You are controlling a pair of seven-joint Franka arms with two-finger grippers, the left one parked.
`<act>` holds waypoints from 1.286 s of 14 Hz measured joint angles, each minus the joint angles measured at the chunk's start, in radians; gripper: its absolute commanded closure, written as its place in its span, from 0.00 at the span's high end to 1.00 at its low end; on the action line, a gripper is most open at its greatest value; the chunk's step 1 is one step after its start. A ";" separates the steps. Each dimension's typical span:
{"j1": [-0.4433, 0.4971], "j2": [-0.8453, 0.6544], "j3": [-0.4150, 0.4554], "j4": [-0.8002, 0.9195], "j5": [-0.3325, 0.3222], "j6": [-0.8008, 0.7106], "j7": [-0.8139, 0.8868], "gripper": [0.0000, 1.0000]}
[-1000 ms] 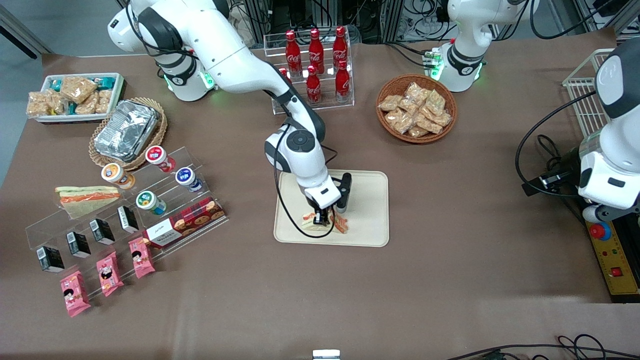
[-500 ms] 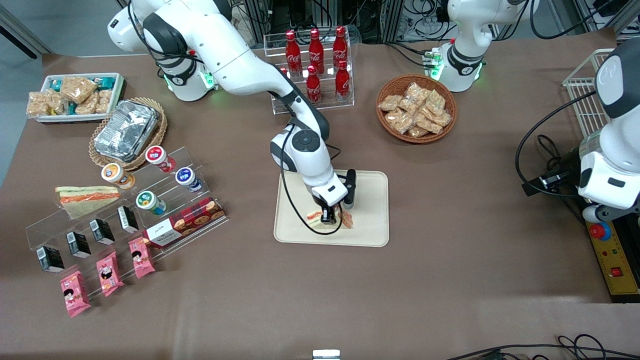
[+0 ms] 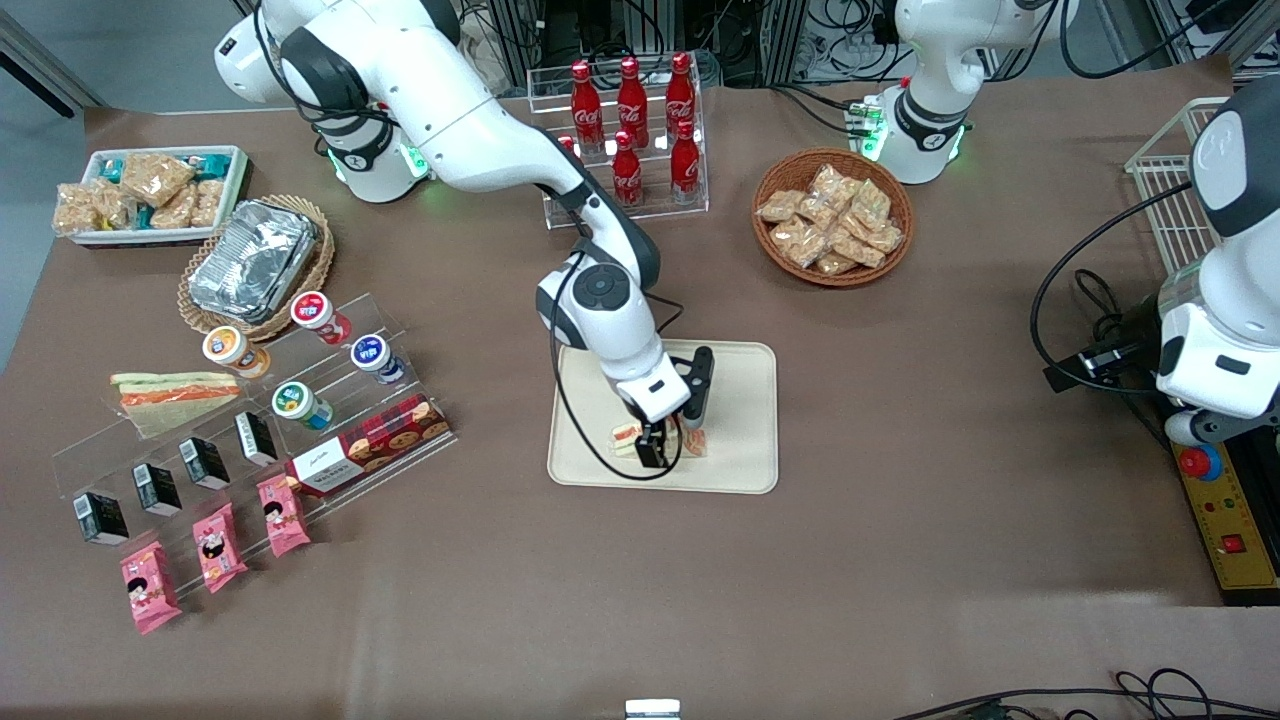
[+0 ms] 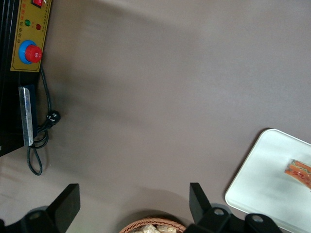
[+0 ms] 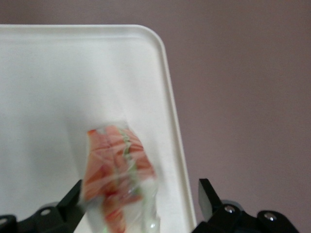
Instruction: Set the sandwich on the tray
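The sandwich (image 3: 627,436), a small wedge in clear wrap with red-orange and green filling, lies on the cream-beige tray (image 3: 752,420), near the tray edge closest to the front camera. My right gripper (image 3: 664,442) hangs directly over it and hides its middle. In the right wrist view the sandwich (image 5: 119,177) sits between the two black fingers (image 5: 73,196), close to one and well apart from the other. The gripper (image 5: 140,195) is open and wide. The tray's rim (image 5: 170,111) curves past the sandwich. The left wrist view catches the tray (image 4: 262,187) and the sandwich (image 4: 301,172).
A longer flat wrapped sandwich (image 3: 172,392) lies on an acrylic shelf (image 3: 250,420) toward the working arm's end. A rack of cola bottles (image 3: 630,120) and a wicker basket of snack packs (image 3: 832,215) stand farther from the front camera than the tray.
The gripper and sandwich shifted slightly along the tray toward the parked arm's end. Since then the wrist has turned a little over the sandwich.
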 measured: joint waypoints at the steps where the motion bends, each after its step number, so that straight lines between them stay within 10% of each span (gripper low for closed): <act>1: -0.009 -0.010 0.000 0.004 0.002 -0.012 0.000 0.99; 9: -0.134 -0.251 -0.007 0.020 0.118 -0.434 0.010 0.99; 18: -0.542 -0.378 -0.016 -0.002 0.121 -0.641 0.262 0.99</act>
